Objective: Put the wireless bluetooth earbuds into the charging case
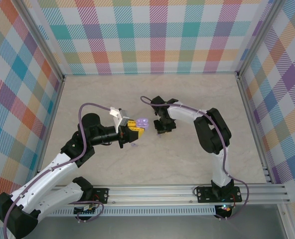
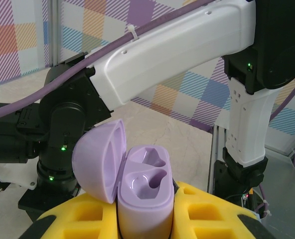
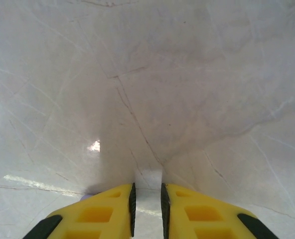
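Observation:
My left gripper [image 1: 136,128] is shut on the pale lavender charging case [image 1: 142,121] and holds it above the table's middle. In the left wrist view the case [image 2: 146,186] stands upright between the yellow fingers [image 2: 215,211]. Its lid [image 2: 100,159] is swung open to the left, and both wells are empty. My right gripper [image 1: 162,130] points down at the table just right of the case. Its pads [image 3: 132,206] stand a narrow gap apart with bare table between them. A lavender sliver [image 3: 85,196] peeks out by its left finger; I cannot tell whether it is an earbud.
The right arm [image 2: 177,55] crosses close behind the case in the left wrist view. Checked walls [image 1: 152,35] enclose the marble-patterned table [image 1: 107,94] on three sides. An aluminium rail [image 1: 187,191] runs along the near edge.

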You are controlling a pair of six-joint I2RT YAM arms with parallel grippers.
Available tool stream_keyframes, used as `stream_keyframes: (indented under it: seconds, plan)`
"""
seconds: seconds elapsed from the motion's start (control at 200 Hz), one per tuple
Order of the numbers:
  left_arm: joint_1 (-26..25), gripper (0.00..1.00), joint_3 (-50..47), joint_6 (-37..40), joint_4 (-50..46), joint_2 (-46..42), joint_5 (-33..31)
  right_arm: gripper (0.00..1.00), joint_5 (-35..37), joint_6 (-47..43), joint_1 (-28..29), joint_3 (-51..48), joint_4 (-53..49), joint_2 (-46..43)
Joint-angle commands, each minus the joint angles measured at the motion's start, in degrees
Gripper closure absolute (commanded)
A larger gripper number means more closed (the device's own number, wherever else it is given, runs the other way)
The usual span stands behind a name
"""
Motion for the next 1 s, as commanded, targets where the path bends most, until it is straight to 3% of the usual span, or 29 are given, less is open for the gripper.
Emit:
stream_keyframes:
  seconds: [0.0,0.135,0.33,0.455,0.995]
  plan:
    - [0.5,1.00,0.3,0.4,0.2,-1.1,0.0,0.74,2.3,0.9,-0.1,1.1,-1.7,-3.1]
    - [0.5,1.00,0.5,0.4,0.2,-1.1,0.2,0.71,3.9,2.2,-0.1,0.1,-2.4,-6.1]
    - [0.5,1.00,0.6,0.6,0.4,-1.0,0.4,0.64,-2.7,2.8,0.0,-0.6,-1.5,-7.6]
    - [0.5,1.00,0.7,0.6,0.4,-1.0,0.4,0.59,-3.3,5.1,0.3,-0.3,-1.8,-7.1]
    - [0.5,1.00,1.0,0.6,0.5,-0.6,0.5,0.59,-1.9,10.6,3.2,3.4,-4.0,-0.5]
